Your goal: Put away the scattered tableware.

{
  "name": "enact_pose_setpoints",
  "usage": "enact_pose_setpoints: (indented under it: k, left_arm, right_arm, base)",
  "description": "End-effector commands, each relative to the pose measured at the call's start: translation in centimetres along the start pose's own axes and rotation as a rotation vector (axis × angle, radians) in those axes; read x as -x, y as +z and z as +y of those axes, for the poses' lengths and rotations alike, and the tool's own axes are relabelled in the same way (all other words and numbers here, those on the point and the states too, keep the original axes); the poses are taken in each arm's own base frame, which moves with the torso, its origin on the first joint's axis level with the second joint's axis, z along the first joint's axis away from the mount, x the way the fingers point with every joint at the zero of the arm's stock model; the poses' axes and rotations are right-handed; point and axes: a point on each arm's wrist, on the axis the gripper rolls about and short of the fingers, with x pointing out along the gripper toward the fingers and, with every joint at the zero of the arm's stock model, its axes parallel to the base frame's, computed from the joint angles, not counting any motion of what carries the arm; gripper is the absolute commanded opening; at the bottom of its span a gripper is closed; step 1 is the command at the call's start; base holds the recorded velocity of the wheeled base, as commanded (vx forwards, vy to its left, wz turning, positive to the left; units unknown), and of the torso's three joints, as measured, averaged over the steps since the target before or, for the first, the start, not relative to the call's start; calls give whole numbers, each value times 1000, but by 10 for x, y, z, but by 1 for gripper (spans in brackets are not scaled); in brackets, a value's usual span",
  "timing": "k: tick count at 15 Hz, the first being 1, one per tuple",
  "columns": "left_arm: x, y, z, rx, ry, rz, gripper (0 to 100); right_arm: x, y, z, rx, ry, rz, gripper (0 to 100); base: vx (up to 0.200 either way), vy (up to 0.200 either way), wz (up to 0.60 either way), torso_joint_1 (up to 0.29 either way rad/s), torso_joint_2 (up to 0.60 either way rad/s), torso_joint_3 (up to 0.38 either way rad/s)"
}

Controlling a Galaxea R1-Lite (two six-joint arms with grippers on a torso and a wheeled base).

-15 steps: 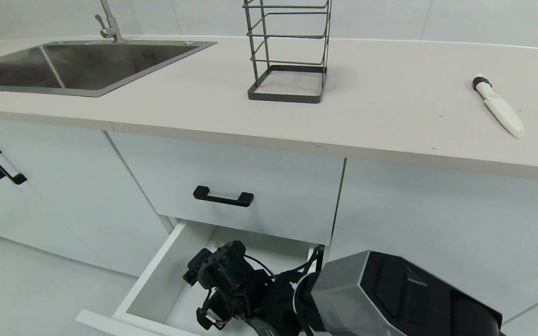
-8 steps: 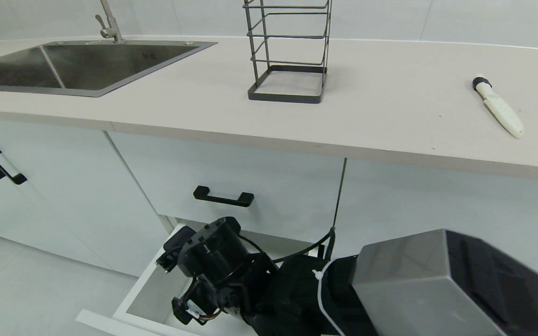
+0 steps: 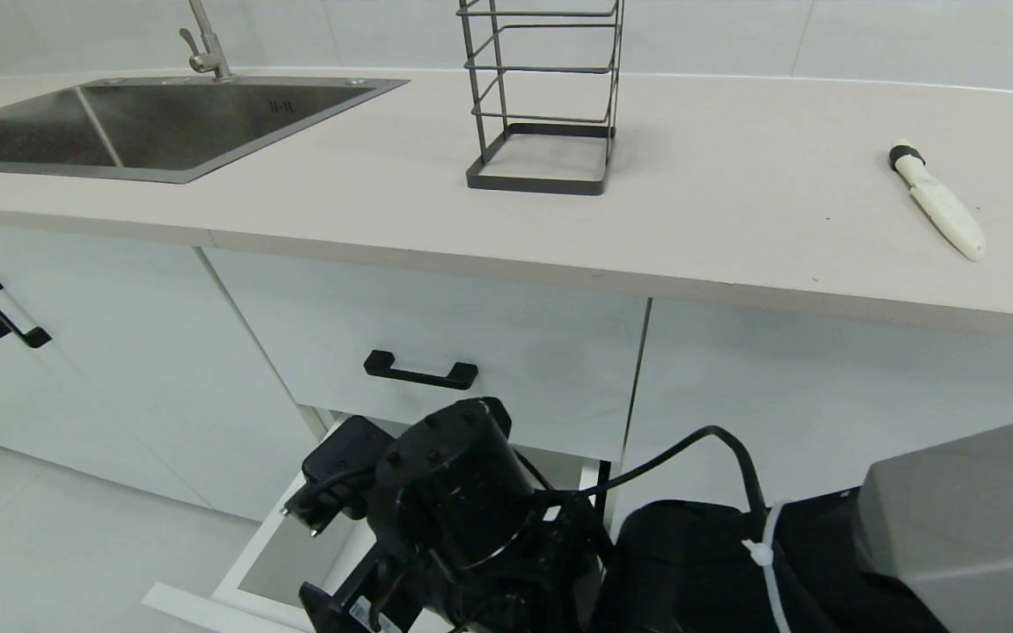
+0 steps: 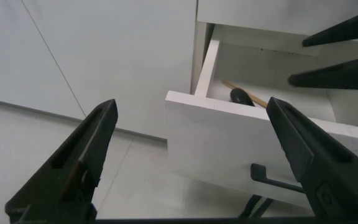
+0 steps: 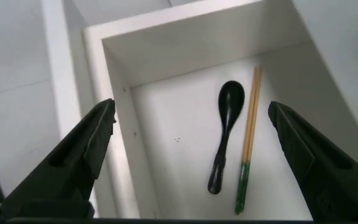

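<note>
A black spoon (image 5: 225,134) and a pair of wooden chopsticks (image 5: 248,140) lie side by side on the floor of the open lower drawer (image 5: 114,137). My right gripper (image 3: 304,558) hangs open above that drawer (image 3: 265,536) with nothing between its fingers. From the drawer's left side, my left gripper (image 4: 191,109) stands open and empty, facing the drawer front (image 4: 229,143), with the spoon (image 4: 241,95) showing inside. A white knife (image 3: 937,202) with a black band lies on the counter at the far right.
A dark wire rack (image 3: 542,97) stands at the middle back of the counter. The steel sink (image 3: 146,123) and tap are at the back left. A closed drawer with a black handle (image 3: 420,371) sits above the open one.
My right arm has risen out of the drawer toward the camera and shifted a little left, its wrist turning. The knife, rack and drawer have stayed put.
</note>
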Motion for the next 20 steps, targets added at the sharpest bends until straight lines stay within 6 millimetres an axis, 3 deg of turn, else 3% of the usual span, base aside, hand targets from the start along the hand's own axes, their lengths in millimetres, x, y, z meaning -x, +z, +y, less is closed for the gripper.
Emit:
enact_pose_setpoints:
  k: [1,4,7,13,16,18,20]
  left_arm:
    - [0,0,0,0,0,0,100]
    - [0,0,0,0,0,0,100]
    - [0,0,0,0,0,0,100]
    - [0,0,0,0,0,0,100]
    - [0,0,0,0,0,0,100]
    - [0,0,0,0,0,0,100]
    - [0,0,0,0,0,0,100]
  right_arm:
    - [31,-9,-5,-11,25,-72,100]
    - [52,-22,-14,-22,7,-109,100]
    - [87,-38,-16,-56,43,-180,100]
    - [163,-83,-20,-50,111,-82,100]
    - [205,-111,-42,-82,75,-50,100]
    - [227,-116,-52,-100,36,-83,100]
    - [265,-119,-65,-124,-31,-156,100]
  base:
    - [0,0,0,0,0,0]
    - [0,0,0,0,0,0]
    - [0,0,0,0,0,0]
    - [0,0,0,0,0,0]
    - [0,0,0,0,0,0]
    - [0,0,0,0,0,0]
    - [0,0,0,0,0,0]
